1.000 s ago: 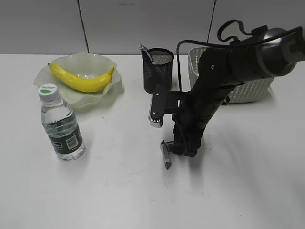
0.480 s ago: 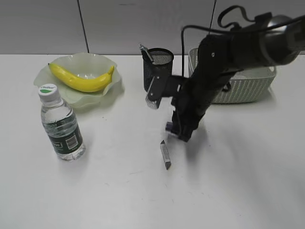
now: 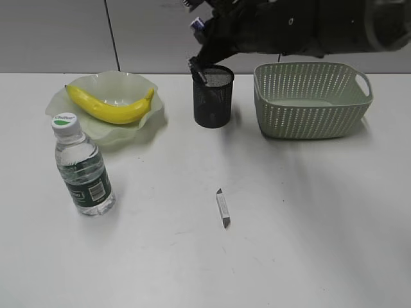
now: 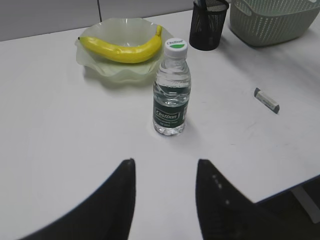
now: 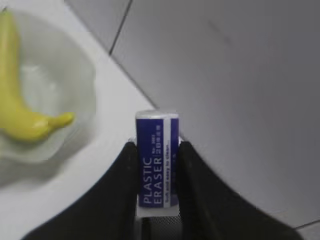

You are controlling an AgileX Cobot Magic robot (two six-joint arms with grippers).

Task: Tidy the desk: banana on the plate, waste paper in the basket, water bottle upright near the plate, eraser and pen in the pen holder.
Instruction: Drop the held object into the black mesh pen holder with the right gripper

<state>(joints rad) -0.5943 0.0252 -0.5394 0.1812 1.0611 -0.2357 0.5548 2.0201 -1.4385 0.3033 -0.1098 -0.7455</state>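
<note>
**Eraser lifted toward the holder**

Nearest, the left gripper point(image 4: 165, 200) hangs with fingers apart, holding nothing. Beyond it the bottle point(image 3: 82, 165) stands upright beside the plate point(image 3: 138, 125), banana point(image 3: 110, 106) on it. A small grey object point(image 3: 223, 208) lies mid-desk point(image 3: 308, 244). A second ago the right gripper point(image 5: 157, 177) was low beside it; now it is raised far above the holder point(image 3: 213, 96), clamped on the eraser point(image 5: 156, 165). Release looks next. Basket point(image 3: 311, 99) sits far right.
</note>
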